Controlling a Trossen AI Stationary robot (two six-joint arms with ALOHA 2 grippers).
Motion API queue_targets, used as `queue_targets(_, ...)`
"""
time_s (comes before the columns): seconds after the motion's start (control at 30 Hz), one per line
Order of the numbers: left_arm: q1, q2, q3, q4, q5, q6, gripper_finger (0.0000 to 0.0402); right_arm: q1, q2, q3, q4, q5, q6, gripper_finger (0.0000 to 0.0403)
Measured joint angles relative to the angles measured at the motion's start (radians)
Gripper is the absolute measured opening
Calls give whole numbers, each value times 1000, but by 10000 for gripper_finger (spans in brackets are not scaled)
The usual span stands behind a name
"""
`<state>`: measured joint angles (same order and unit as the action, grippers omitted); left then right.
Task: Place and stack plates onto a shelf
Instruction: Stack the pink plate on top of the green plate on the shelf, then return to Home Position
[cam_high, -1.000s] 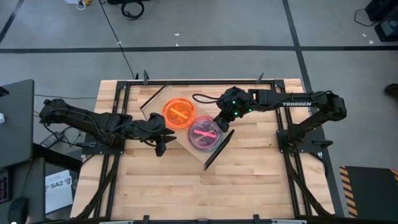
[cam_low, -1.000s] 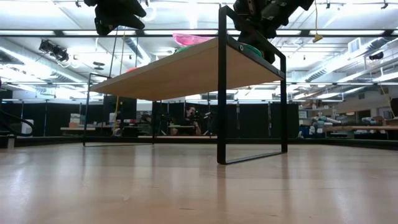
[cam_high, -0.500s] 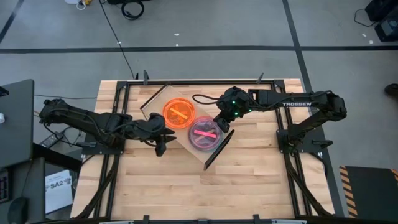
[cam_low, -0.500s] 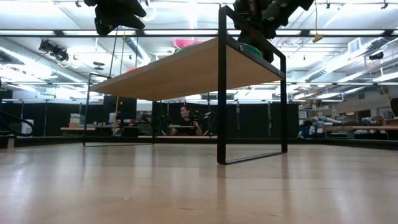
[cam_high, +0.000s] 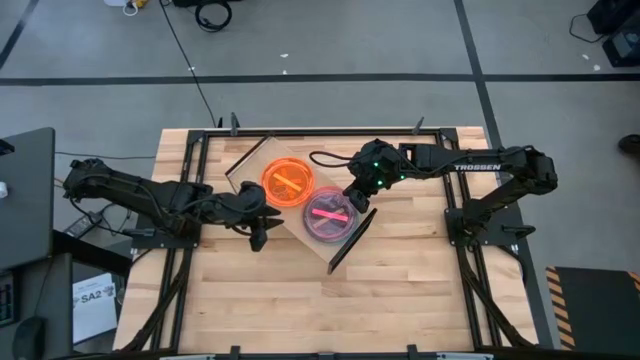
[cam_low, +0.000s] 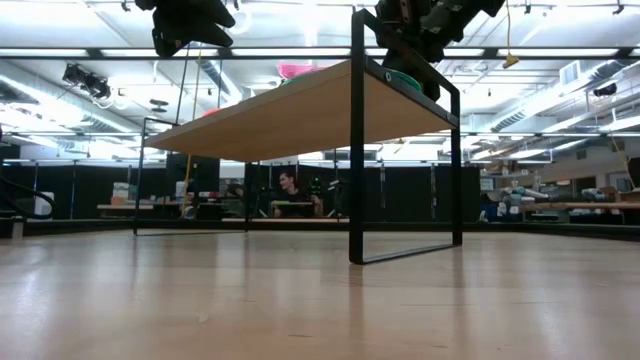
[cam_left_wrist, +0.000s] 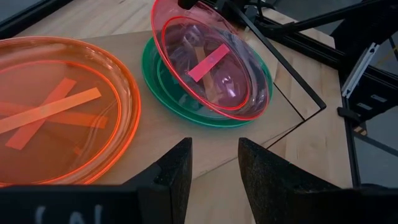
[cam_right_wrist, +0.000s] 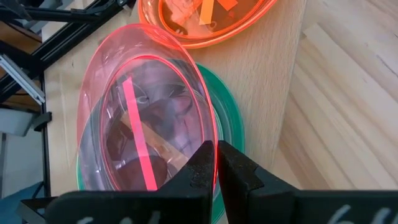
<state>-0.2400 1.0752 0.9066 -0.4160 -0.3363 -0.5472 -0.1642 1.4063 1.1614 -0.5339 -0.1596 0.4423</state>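
Observation:
The shelf (cam_high: 292, 228) stands slantwise on the table's middle, a light wood board on thin dark end frames. On it lie orange plates (cam_high: 288, 184) and a green plate (cam_left_wrist: 155, 81). A pink plate (cam_high: 330, 214) lies tilted over the green one, with my right gripper (cam_right_wrist: 216, 163) shut on it from the shelf's right side (cam_high: 357, 200). My left gripper (cam_left_wrist: 214, 174) hangs open beside the shelf's left long edge (cam_high: 258, 226), nothing between its fingers. My right gripper pinches the pink plate's rim (cam_right_wrist: 212, 124) between its two fingers. The fingers slant down from the table's right side. The plate is tilted: the held side is raised, and the opposite side (cam_left_wrist: 252, 102) rests in the green plate.
The shelf's board (cam_low: 290, 115) stands well above the tabletop on dark frames (cam_low: 357, 150). Black rails (cam_high: 190, 170) run along the table's left and right sides. Bare tabletop (cam_high: 300, 310) lies toward the near edge. A person sits in the room beyond (cam_low: 288, 190).
In the low view the pink plate's raised side shows lower over the shelf than a second ago. Both arms have kept still.

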Motion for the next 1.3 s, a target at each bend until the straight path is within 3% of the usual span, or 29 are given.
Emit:
queue_targets(0.27,0,0,0,0,0,0,137,0,0,0,0,0,3,39)
queue_targets(0.9,0,0,0,0,0,0,137,0,0,0,0,0,0,168)
queue_targets(1.3,0,0,0,0,0,0,137,0,0,0,0,0,0,199)
